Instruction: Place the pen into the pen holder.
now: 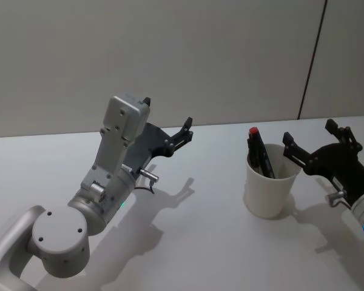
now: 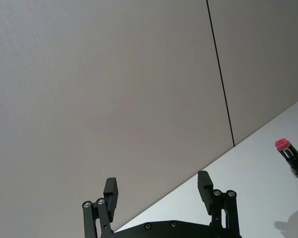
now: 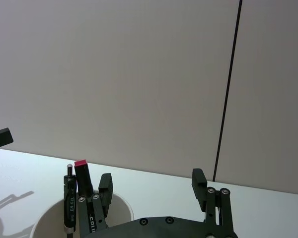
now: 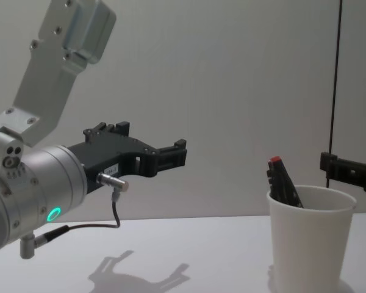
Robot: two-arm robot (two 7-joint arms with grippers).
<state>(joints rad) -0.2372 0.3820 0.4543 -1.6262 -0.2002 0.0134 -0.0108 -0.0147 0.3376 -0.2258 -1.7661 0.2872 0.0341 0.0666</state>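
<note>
Closest to my head camera sits the round grey joint of my left arm point(image 1: 57, 239), low on the left side. From it the arm rises and reaches forward, and my left claw point(image 1: 168, 124) hangs above the white bench point(image 1: 200, 242), its black fingers point(image 2: 111, 194) spread wide with nothing between them. It is well apart from the cup, off to that cup's left.

On the right side of the bench stands the pen holder, a plain white tapered paper cup with a rolled rim point(image 1: 270, 188). It is upright. Inside it leans a dark pen with a red cap point(image 1: 255, 145), tilted so that the red end pokes above the rim, and a second black pen point(image 3: 69, 198) rests beside it in the same cup.

My right claw point(image 1: 309, 140) hovers just beside the cup, on its right, at about rim height. Its black fingers point(image 3: 199, 184) are parted and hold nothing; one fingertip lies close over the cup's rim, and I cannot tell whether it touches.
</note>
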